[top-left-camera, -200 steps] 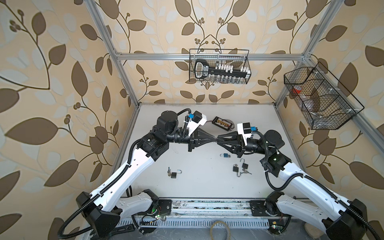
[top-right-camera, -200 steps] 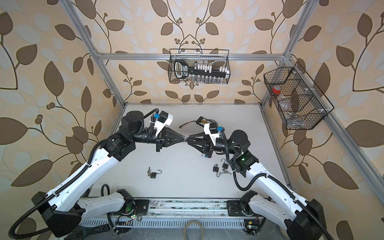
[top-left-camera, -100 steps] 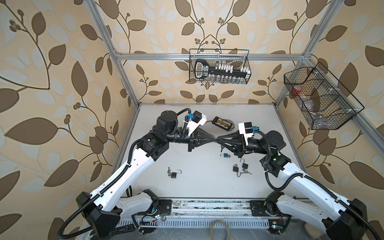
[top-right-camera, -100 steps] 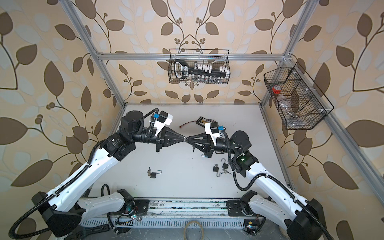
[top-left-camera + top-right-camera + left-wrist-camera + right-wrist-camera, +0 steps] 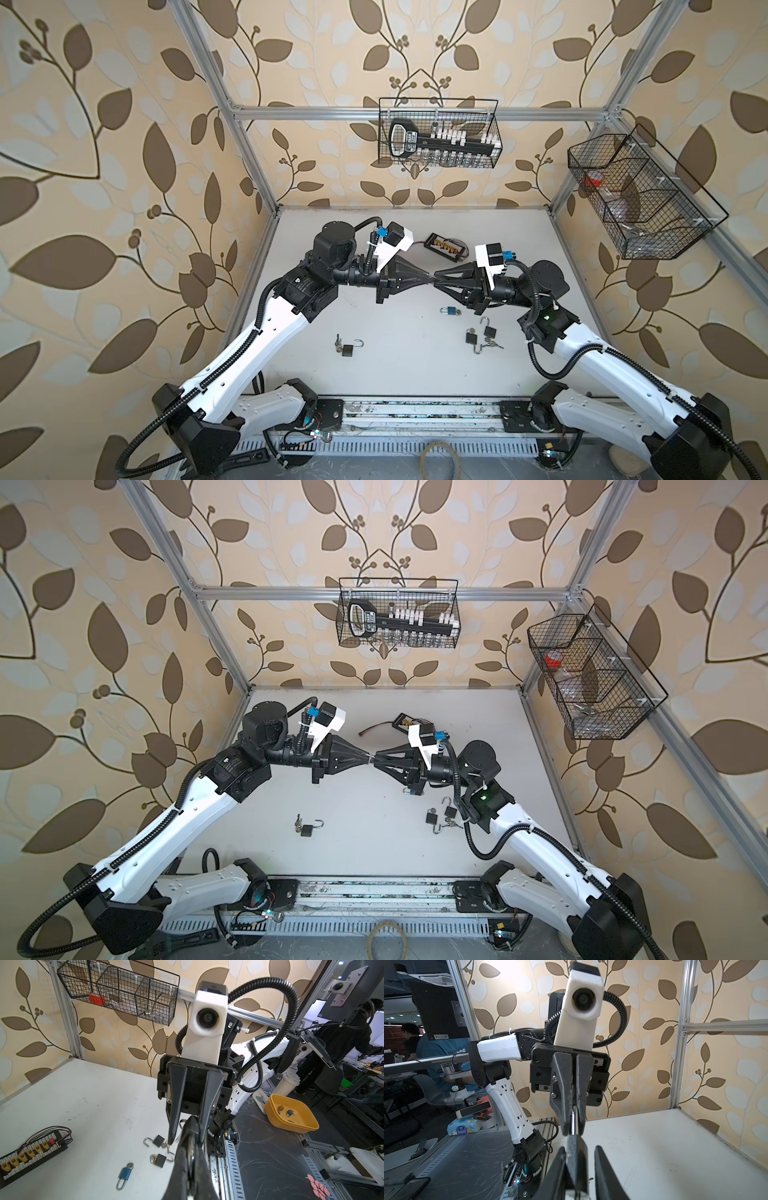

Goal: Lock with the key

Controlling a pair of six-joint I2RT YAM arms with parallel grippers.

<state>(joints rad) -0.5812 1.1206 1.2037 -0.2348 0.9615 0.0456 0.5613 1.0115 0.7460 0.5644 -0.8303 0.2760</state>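
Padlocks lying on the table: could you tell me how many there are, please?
4: blue padlock near the middle; two black padlocks nearer and right; another black padlock front-left. More may be hidden.

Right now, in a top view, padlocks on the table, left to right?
Lone black padlock, blue padlock, then the pair: black padlock with shackle pointing near, black padlock with shackle pointing far.

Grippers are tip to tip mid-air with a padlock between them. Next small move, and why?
Probably close the right gripper on the padlock body. The left gripper is shut on the shackle, while the body sits between the right's open jaws, a gap showing beside one finger. Without that grip, pressing the lock shut looks unlikely.
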